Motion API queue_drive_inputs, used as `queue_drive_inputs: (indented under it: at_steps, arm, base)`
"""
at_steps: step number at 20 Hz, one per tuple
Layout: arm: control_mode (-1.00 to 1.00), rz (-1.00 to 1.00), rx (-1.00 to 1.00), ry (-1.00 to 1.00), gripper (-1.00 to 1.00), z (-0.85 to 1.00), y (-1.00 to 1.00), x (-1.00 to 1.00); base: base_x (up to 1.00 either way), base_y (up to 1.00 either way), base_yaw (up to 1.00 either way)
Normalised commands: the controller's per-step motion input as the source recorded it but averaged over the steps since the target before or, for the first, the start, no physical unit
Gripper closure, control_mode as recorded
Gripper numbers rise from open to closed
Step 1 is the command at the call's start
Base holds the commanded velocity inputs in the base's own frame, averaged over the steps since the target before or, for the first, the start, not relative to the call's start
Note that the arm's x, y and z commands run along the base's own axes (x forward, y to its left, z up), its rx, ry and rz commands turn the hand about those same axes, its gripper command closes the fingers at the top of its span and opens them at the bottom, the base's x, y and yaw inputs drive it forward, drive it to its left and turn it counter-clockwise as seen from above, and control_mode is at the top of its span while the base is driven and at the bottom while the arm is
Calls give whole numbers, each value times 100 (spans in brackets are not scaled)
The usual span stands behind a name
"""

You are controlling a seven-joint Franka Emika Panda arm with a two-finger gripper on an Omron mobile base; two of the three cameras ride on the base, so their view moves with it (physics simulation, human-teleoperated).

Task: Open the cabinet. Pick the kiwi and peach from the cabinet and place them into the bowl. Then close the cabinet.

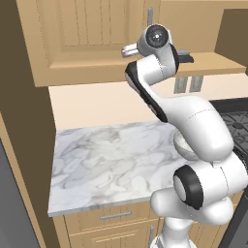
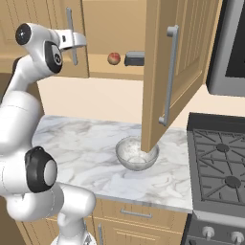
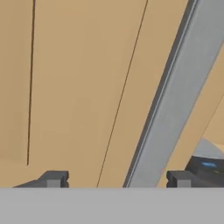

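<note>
1. The left base view looks from behind the arm's left side, forward and down, over the marble counter (image 1: 106,160) toward the closed left door (image 1: 87,34) of the cabinet.
2. The right base view looks from behind the arm's right side, forward and down at the same counter (image 2: 91,143), taking in the open right door (image 2: 174,67), the bowl (image 2: 134,154), the peach (image 2: 114,58) on the shelf and the stove (image 2: 220,162).
3. Both base views share the counter, the cabinet and the arm.
4. The hand view sits very close to the cabinet door (image 3: 78,87), facing its wood panel, with the silver bar handle (image 3: 175,100) crossing on a slant.
</note>
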Motion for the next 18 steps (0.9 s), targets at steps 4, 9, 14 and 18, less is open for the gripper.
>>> queue_drive_inputs:
  at_steps: [4,9,14,18]
  arm:
    - [-100,12,7,0,100,-41,-5,71]
    - [-100,12,4,0,100,-39,-6,60]
    - [-100,11,1,0,100,-37,-3,54]
    - [-100,2,0,0,100,-25,0,34]
  base:
    - [0,0,0]
    - [0,0,0]
    - [0,0,0]
    - [0,0,0]
